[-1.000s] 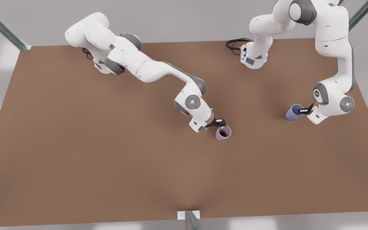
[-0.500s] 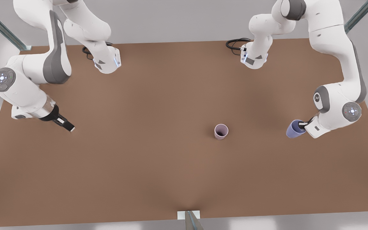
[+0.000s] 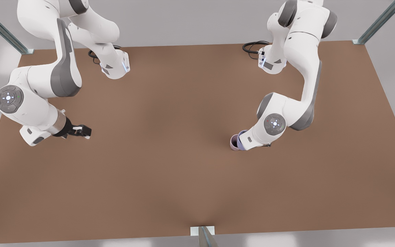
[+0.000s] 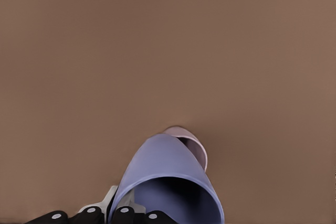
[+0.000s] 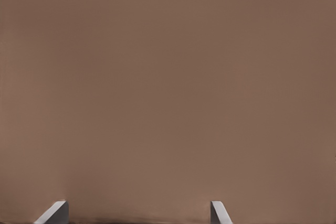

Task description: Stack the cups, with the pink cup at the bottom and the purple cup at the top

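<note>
My left gripper (image 4: pixel 123 214) is the one on the front view's right, and its fingers (image 4: pixel 124 203) are clenched on the rim of the purple cup (image 4: pixel 165 182), one finger outside the wall and the other inside the cup's mouth. I hold that cup tilted, its open mouth toward my wrist camera and its base pointing down at the pink cup (image 4: pixel 193 145). The pink cup stands upright on the brown counter (image 3: pixel 170 164), and from my left wrist the purple cup's base covers most of its mouth, so only a crescent of pink rim and dark inside shows past it. I cannot tell whether the two cups touch. In the front view the pink cup (image 3: pixel 233 142) sits near the counter's middle, with a sliver of the purple cup (image 3: pixel 241 136) just beside it under my left wrist.

My right gripper (image 3: pixel 85 131) waits well apart, low over the counter at the front view's left. Its fingers (image 5: pixel 54 213) are released and spread wide, with bare counter between them
</note>
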Controlling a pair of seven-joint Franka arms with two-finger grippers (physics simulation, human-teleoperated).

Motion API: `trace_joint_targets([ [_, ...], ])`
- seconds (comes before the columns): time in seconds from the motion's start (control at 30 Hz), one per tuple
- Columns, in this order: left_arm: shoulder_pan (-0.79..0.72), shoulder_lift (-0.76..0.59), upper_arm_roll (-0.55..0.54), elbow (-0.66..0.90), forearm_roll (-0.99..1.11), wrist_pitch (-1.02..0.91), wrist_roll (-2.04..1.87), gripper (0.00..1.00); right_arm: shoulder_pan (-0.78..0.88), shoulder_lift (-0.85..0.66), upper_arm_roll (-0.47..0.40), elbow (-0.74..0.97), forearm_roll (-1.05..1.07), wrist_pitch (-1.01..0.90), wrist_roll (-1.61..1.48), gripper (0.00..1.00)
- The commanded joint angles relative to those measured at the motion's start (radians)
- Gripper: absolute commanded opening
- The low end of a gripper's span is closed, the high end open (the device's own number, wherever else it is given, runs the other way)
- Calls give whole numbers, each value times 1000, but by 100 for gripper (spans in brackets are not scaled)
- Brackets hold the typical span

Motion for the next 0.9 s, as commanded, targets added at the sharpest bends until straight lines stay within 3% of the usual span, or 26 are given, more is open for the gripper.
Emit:
trace_joint_targets([
  [0.0, -1, 7, 0, 2, -3, -5, -426, 21, -1, -3, 7, -5, -5, -11, -990, 100],
  [0.07, -1, 13, -2, -3, -6, -22, -429, 21, 2, -3, 7, -2, -5, -22, -908, 100],
  [0.23, -1, 12, -22, -10, -9, -76, -429, 21, 6, 4, -3, 7, 0, -59, -26, 100],
  [0.87, 8, 59, -39, -26, -11, -56, -426, 21, -6, 18, -4, 18, 6, -57, 24, 100],
])
